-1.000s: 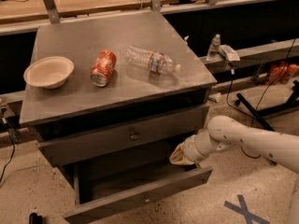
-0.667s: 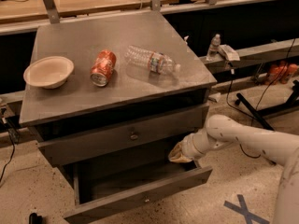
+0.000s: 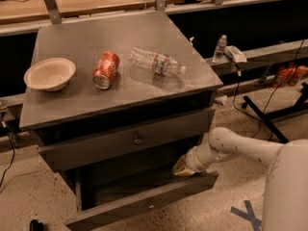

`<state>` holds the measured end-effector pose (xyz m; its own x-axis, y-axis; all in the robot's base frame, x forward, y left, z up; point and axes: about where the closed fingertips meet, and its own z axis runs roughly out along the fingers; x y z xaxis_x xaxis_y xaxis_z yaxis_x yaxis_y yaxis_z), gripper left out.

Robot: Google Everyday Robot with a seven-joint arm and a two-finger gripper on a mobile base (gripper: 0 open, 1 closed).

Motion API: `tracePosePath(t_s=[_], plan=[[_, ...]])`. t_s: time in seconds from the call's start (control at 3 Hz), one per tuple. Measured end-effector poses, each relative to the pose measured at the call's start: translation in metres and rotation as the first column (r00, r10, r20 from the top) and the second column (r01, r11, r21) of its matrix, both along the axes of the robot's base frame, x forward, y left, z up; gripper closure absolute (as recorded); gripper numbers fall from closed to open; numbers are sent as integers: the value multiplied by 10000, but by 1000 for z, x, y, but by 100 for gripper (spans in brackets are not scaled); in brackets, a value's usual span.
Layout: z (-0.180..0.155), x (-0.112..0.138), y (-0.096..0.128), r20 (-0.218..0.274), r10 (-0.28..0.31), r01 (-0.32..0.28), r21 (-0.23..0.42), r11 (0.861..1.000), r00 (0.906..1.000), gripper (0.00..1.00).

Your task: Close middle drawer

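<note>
Grey metal middle drawer [image 3: 125, 208] stands pulled out. The pincer [image 3: 180, 168] sits at its right end. It is closed.

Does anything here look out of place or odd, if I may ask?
The middle drawer juts far out, the pincer at its right end; the soda can and water bottle lie sideways on the cabinet top.

Matt grey metal on the cabinet top [image 3: 144, 32] and the middle drawer [image 3: 120, 211] front, glossy metal on the orange can [image 3: 106, 70], clear ribbed plastic for the bottle [image 3: 156, 61], a matt pale bowl [image 3: 50, 74], and the smooth, white-shelled gripper [image 3: 179, 169] at that drawer's right end.
</note>
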<state>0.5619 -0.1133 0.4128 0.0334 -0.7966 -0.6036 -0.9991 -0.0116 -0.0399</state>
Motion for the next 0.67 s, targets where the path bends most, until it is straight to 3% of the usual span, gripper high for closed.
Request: tracePosePath(t_s=[0.33, 0.67], plan=[[-17, -13, 3, -161, 350, -351, -38, 9994, 9993, 100], [-16, -36, 4, -208, 1150, -1148, 76, 9934, 9931, 100]])
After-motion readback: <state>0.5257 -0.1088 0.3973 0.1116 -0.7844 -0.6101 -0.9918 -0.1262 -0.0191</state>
